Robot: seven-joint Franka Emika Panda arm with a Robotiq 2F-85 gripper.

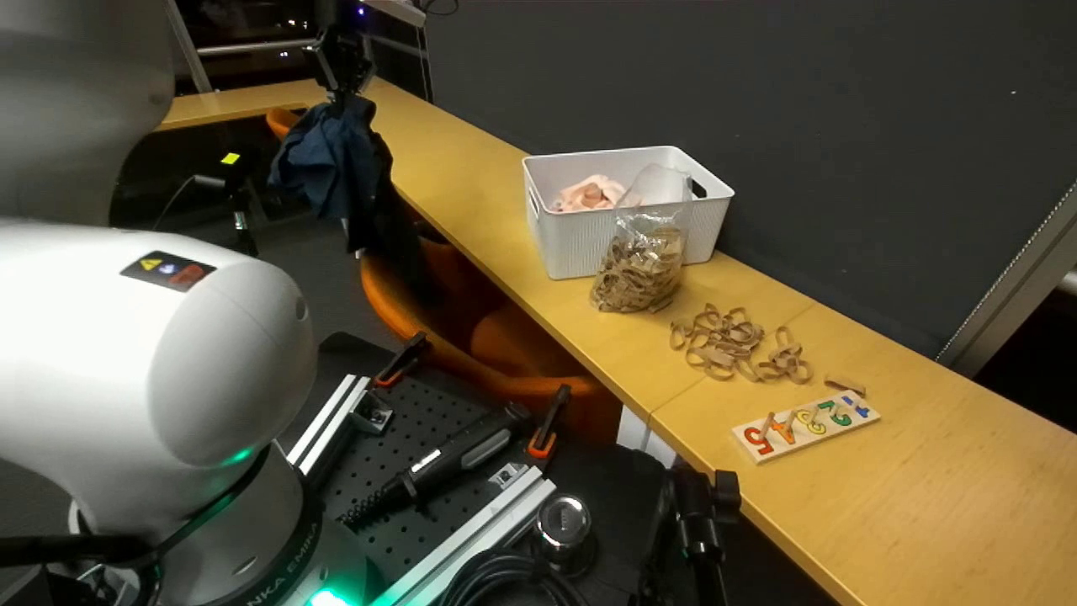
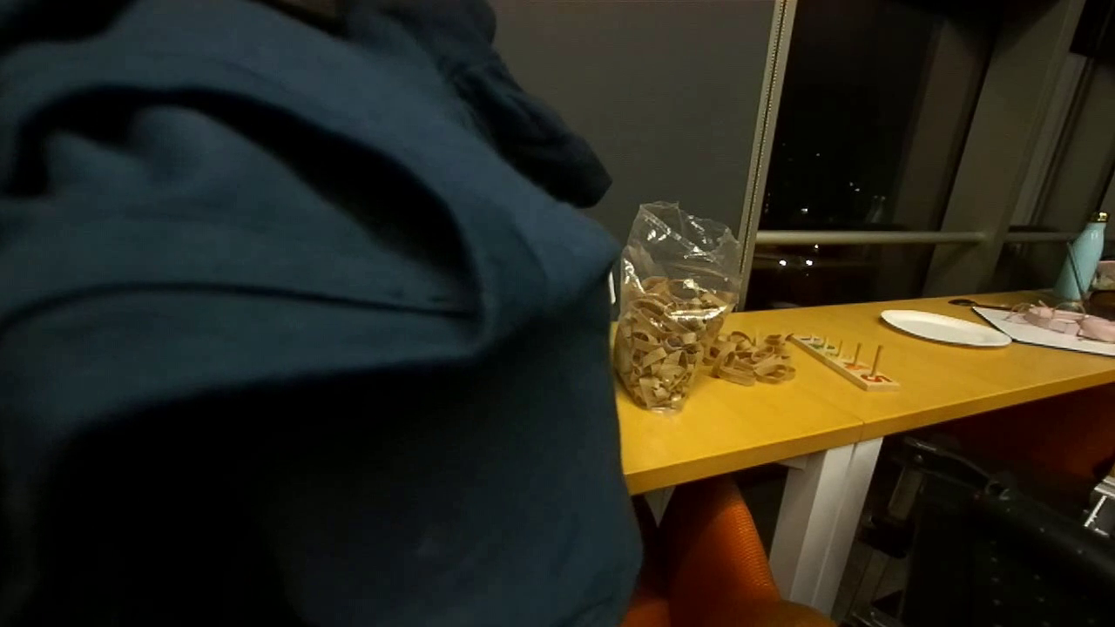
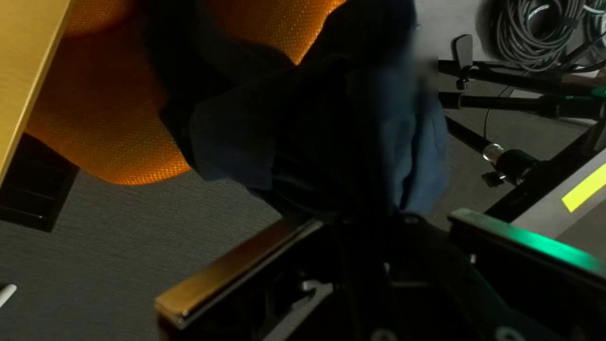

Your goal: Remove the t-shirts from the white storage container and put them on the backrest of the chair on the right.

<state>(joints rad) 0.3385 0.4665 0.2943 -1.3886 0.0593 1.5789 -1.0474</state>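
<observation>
Navy t-shirt [image 1: 332, 156]: matt cloth, creased
Pale t-shirt [image 1: 591, 194]: soft matt cloth
White storage container [image 1: 570, 248]: plastic, finely ribbed walls, smooth rim
Chair [image 3: 111, 147]: coarse, woven-looking fabric
Worktop [image 1: 471, 181]: smooth wood look, faint sheen
Bag [image 2: 675, 322]: clear, crinkled, glossy plastic
Number board [image 1: 806, 427]: matt pale wood
Arm [image 1: 227, 353]: smooth, glossy shell

In an exterior view, the blurred navy t-shirt [image 2: 314, 335] is cut off at nine o'clock. In an exterior view, a bag [image 1: 641, 265] partly hides the storage container [image 1: 562, 246] at five o'clock.

It is dim, a green light [image 1: 328, 598] glares, and the navy t-shirt [image 2: 331, 348] blurs.
</observation>
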